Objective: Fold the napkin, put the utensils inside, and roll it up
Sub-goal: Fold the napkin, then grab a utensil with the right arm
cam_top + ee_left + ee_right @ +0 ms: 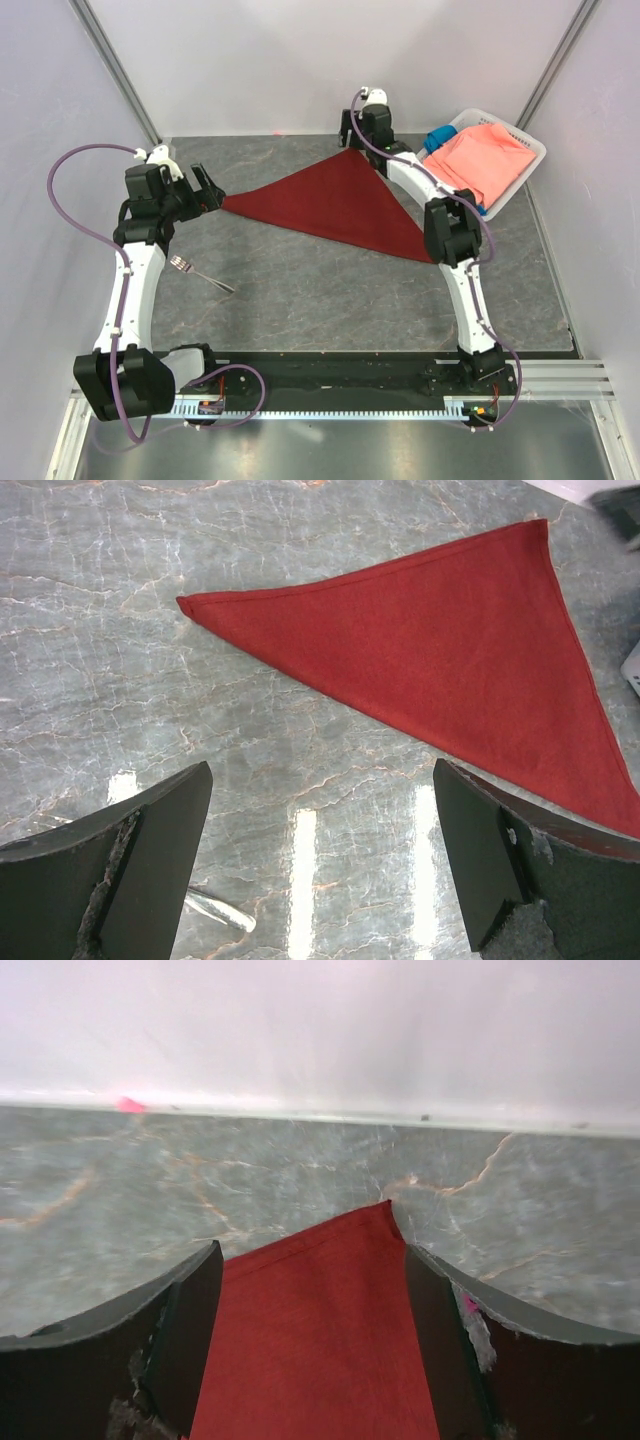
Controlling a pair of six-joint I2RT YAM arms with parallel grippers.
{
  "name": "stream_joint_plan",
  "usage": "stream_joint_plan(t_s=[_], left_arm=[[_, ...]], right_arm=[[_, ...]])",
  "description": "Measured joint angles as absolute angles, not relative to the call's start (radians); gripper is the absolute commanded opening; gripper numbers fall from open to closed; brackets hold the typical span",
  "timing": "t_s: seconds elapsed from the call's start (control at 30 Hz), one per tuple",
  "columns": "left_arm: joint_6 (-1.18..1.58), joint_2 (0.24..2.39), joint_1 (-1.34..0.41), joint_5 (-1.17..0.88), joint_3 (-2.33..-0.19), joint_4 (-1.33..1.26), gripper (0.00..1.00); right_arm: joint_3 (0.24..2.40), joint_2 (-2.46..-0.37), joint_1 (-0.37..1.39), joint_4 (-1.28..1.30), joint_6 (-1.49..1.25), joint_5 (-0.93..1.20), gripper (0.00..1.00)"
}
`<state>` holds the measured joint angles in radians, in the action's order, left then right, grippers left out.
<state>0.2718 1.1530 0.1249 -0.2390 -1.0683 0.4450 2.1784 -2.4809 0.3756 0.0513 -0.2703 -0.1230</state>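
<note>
Maroon and folded into a triangle, the napkin [335, 205] lies flat mid-surface [330, 290], one corner pointing left, another towards the far wall. The left end effector [207, 192] is released, its fingers spread just short of the left corner. The right end effector [310, 1260], also released, straddles the far corner. A fork [200, 273] lies beside the left arm, well apart from the napkin.

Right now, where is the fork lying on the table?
In the top view the fork lies on the left side of the table, just right of the left arm's white link and nearer than the left corner of the napkin.
</note>
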Motion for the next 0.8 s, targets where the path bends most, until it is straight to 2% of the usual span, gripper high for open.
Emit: stream_joint_plan(t_s=[0.33, 0.53, 0.8], left_arm=[[0.272, 1.163, 0.12, -0.197, -1.04, 0.432, 0.99], [0.307, 1.137, 0.12, -0.097, -0.936, 0.42, 0.99], [0.433, 1.013, 0.138, 0.1, -0.746, 0.424, 0.75]], right_arm=[[1.811, -2.067, 0.39, 0.018, -0.242, -0.056, 0.81], [1.613, -1.915, 0.424, 0.057, -0.248, 0.026, 0.79], [1.365, -1.728, 0.463, 0.121, -0.263, 0.113, 0.78]])
